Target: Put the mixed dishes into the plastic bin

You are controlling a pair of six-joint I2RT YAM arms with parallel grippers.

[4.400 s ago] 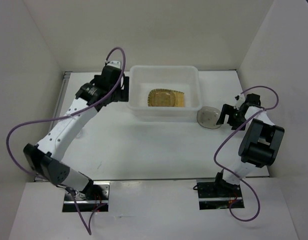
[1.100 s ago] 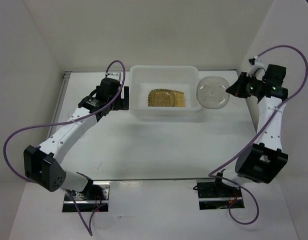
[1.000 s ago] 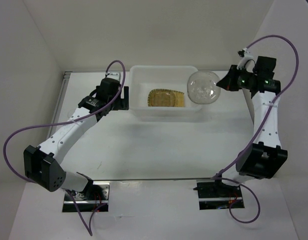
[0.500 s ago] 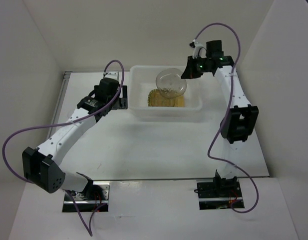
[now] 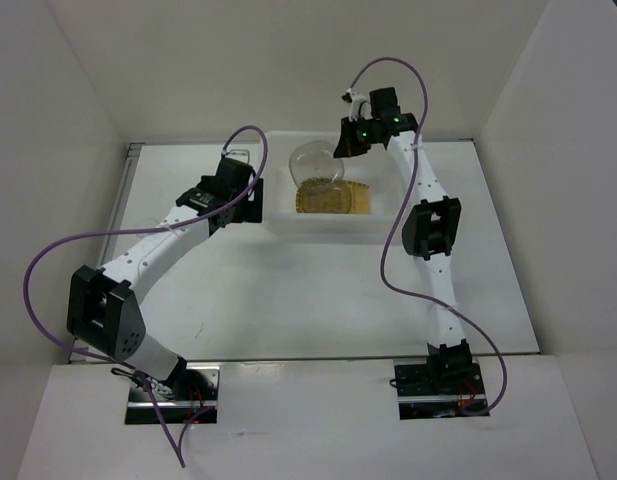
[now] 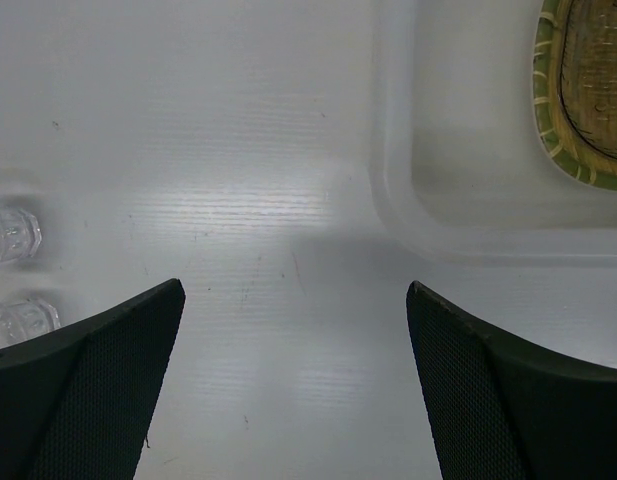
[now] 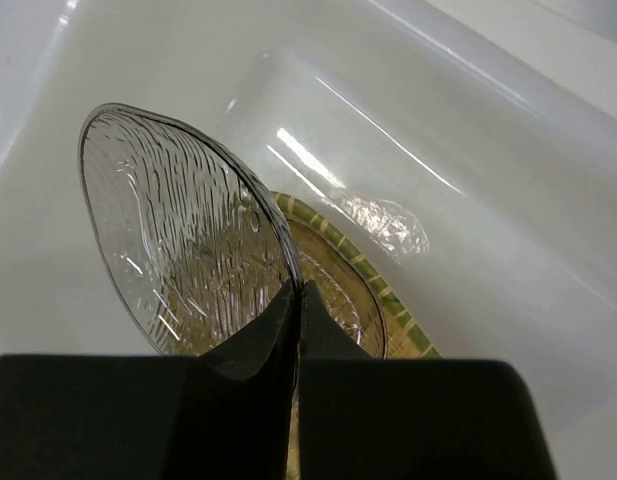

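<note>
My right gripper point(image 7: 299, 290) is shut on the rim of a smoky-grey translucent dish point(image 7: 178, 240). It holds the dish tilted on edge above the plastic bin point(image 7: 488, 200). From above, that dish point(image 5: 316, 163) hangs over the bin's point(image 5: 271, 215) left half, with the right gripper point(image 5: 340, 152) to the right of it. A tan-yellow grid-patterned plate point(image 5: 333, 198) lies flat on the bin floor, partly under the held dish. My left gripper point(image 6: 295, 287) stands open and empty over bare table beside the bin's corner point(image 6: 398, 200). A tiny clear cup point(image 6: 10, 235) sits at the left edge of the left wrist view.
White walls close in the table on the left, back and right. Just below the cup, another clear faceted piece point(image 6: 23, 320) shows, partly cut off by my left finger. The plate's green-striped rim point(image 6: 548, 110) shows through the bin.
My right arm swung left with the grey dish, from beside the bin's right end to above its left half. The left arm shifted slightly toward the bin, still open.
</note>
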